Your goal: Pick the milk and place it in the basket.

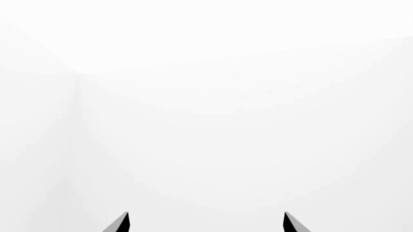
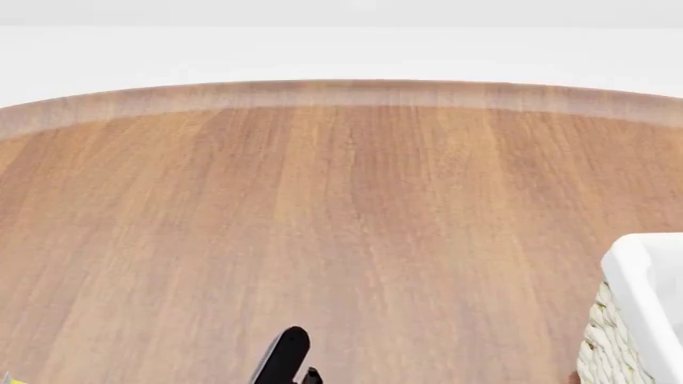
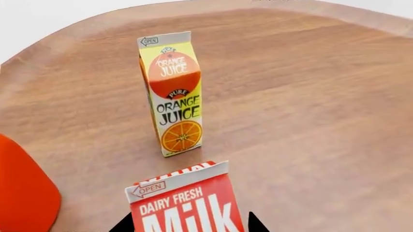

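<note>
In the right wrist view the milk fills the lower middle: a red gable top with white "Dairy Fresh Milk" lettering. My right gripper has its two dark fingertips pressed against the carton's sides, shut on it. My left gripper is open and empty, facing only blank white. The basket shows in the head view at the right edge, with a woven cream side and a white cloth rim. The milk is out of the head view, but the top of my right gripper shows at its lower edge.
An orange-yellow "Orange Juice" carton stands upright on the round wooden table, just beyond the milk. A rounded orange-red object is beside the milk. A dark part of an arm pokes in at the head view's lower edge.
</note>
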Motion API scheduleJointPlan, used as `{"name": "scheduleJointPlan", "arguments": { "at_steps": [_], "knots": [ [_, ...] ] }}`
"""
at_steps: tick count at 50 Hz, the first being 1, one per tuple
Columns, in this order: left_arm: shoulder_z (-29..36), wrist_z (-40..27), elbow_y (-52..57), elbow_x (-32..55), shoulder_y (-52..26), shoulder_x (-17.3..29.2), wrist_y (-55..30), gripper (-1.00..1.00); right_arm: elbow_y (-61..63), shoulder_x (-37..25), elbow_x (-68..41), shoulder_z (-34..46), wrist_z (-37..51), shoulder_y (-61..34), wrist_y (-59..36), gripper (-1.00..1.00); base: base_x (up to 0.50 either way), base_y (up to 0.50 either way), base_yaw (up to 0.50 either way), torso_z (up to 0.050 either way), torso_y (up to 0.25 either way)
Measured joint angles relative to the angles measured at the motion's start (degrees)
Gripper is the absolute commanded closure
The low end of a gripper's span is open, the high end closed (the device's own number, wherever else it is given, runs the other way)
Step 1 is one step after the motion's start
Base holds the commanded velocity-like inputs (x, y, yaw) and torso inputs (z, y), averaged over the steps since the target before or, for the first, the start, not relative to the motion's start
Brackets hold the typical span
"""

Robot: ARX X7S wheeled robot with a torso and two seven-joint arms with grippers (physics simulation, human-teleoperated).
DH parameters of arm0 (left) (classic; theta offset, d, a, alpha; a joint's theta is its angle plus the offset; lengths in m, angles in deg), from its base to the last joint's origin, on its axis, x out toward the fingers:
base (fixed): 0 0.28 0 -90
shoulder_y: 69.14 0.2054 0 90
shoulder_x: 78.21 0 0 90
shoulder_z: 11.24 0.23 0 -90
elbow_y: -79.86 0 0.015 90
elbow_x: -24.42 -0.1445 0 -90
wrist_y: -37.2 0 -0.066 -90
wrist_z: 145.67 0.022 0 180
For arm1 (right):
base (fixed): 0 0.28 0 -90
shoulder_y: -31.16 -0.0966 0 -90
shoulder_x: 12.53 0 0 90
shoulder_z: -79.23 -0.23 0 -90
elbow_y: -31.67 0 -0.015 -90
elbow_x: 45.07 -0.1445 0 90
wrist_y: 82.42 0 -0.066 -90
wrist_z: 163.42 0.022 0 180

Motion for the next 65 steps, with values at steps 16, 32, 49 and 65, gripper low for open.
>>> {"name": "scheduleJointPlan", "arguments": {
  "at_steps": [16,32,49,65],
  "knots": [
    [0.20,0.03,-0.22,-0.16,0.08,-0.13,0.07,-1.00,9.73,-3.62,-0.67,-0.86,4.42,-2.02,-5.74,1.00,0.00,0.00,0.00,0.000,0.001],
    [0.35,0.19,-0.63,-0.36,0.24,-0.29,0.34,-1.00,20.13,-7.34,-2.95,-3.59,8.81,-5.26,-11.14,1.00,0.00,0.00,0.00,0.000,0.001],
    [0.22,0.22,-0.81,-0.21,0.20,-0.26,0.45,-1.00,26.55,-10.55,-7.45,-9.79,13.81,-9.26,-15.04,1.00,0.00,0.00,0.00,0.000,0.001],
    [0.35,0.34,-0.99,-0.21,0.13,-0.42,0.44,-1.00,26.20,-11.78,-12.01,-16.56,19.20,-13.83,-18.49,1.00,0.00,0.00,0.00,0.000,0.001]
  ]
}}
